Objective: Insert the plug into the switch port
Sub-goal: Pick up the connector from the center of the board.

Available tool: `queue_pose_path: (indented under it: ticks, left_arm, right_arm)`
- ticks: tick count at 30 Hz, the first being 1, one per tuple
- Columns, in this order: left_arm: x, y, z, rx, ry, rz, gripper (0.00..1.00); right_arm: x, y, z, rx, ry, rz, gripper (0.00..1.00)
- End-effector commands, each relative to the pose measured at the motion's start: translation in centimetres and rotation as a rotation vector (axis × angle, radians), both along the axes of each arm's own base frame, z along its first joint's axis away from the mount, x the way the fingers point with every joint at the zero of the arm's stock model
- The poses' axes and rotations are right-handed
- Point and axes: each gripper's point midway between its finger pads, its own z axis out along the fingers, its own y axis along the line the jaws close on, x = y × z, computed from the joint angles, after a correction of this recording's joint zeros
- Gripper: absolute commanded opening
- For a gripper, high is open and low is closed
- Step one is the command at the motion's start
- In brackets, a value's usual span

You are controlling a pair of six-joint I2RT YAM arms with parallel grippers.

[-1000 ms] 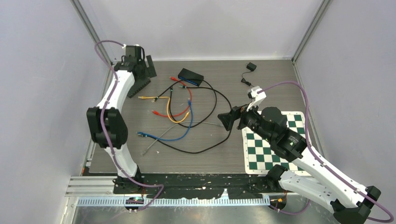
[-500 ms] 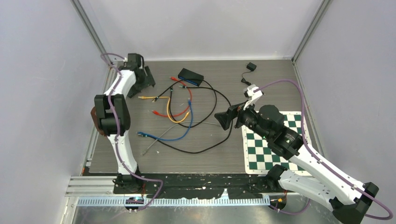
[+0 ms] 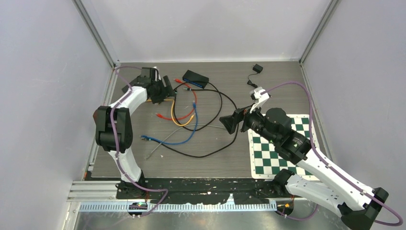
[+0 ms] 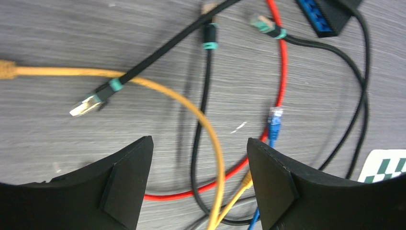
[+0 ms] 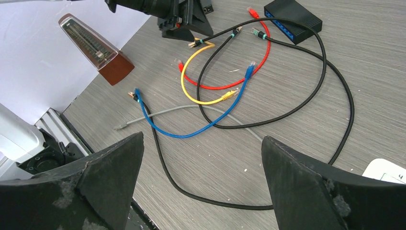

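Observation:
The black switch [image 3: 195, 78] with blue ports [image 4: 325, 17] lies at the back of the table. Several loose network cables spread in front of it. A black cable's silver plug [image 4: 86, 104] with a teal band lies on the wood, crossing the yellow cable [image 4: 191, 103]. My left gripper [image 3: 166, 89] hangs open just above these cables, nothing between its fingers [image 4: 129, 167]; the plug sits ahead and to the left of them. My right gripper [image 3: 230, 123] stands wide open and empty over the table's middle [image 5: 201, 143], with the switch [image 5: 292, 14] far ahead of it.
A red cable [image 4: 282, 72], a blue cable's plug [image 4: 274, 117] and a grey cable [image 5: 163, 112] lie tangled with a long black loop [image 3: 225, 139]. A brown metronome [image 5: 95, 50] stands at the left wall. A checkered mat [image 3: 282, 148] lies right; a small black adapter [image 3: 257, 68] sits at the back.
My left arm has swung from the back left corner rightward and down over the cable ends, its jaws narrowing slightly. The right gripper shifted slightly left, still open.

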Motion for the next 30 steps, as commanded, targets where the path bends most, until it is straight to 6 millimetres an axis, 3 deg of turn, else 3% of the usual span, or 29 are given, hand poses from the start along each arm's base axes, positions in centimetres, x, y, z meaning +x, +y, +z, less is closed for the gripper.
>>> queue_pose_path:
  ticks: [1, 5, 7, 11, 12, 14, 17, 22, 26, 30]
  left_arm:
    - [1.9, -3.5, 1.4, -0.08, -0.105, -0.086, 0.74]
    - [2.0, -5.3, 0.0, -0.146, -0.062, -0.121, 0.67]
    - [1.7, -5.4, -0.4, -0.151, -0.045, -0.118, 0.58]
    - [1.1, -4.6, 0.9, -0.107, -0.053, -0.116, 0.46]
    - [0.9, -4.4, 1.4, -0.092, -0.052, -0.118, 0.41]
    - [0.5, -4.2, 2.3, -0.078, -0.061, -0.129, 0.19]
    - [0.0, -4.2, 3.9, -0.073, -0.088, -0.158, 0.0]
    - [-1.3, -4.0, 7.7, -0.044, -0.16, -0.176, 0.0]
    - [-3.2, -5.2, 11.5, -0.137, -0.224, -0.199, 0.0]
    - [-5.7, -6.2, 13.0, -0.224, -0.232, -0.236, 0.0]
  right_arm:
    - [-0.5, -0.3, 2.1, 0.066, -0.029, -0.008, 1.0]
    - [-0.7, -0.8, 2.0, 0.072, -0.025, -0.022, 1.0]
    - [-0.7, -1.1, 2.0, 0.076, -0.029, -0.033, 1.0]
    - [-0.6, -1.5, 2.3, 0.073, -0.037, -0.053, 1.0]
    - [-0.5, -1.6, 2.4, 0.069, -0.04, -0.058, 1.0]
    - [-0.3, -1.7, 2.8, 0.069, -0.045, -0.068, 1.0]
    - [-0.1, -1.6, 2.9, 0.07, -0.05, -0.073, 0.98]
    - [0.6, -1.4, 3.0, 0.05, -0.036, -0.094, 0.95]
    - [0.9, -1.3, 3.4, 0.079, -0.021, -0.108, 0.95]
    - [0.2, -0.3, 4.8, 0.142, -0.055, -0.044, 0.95]
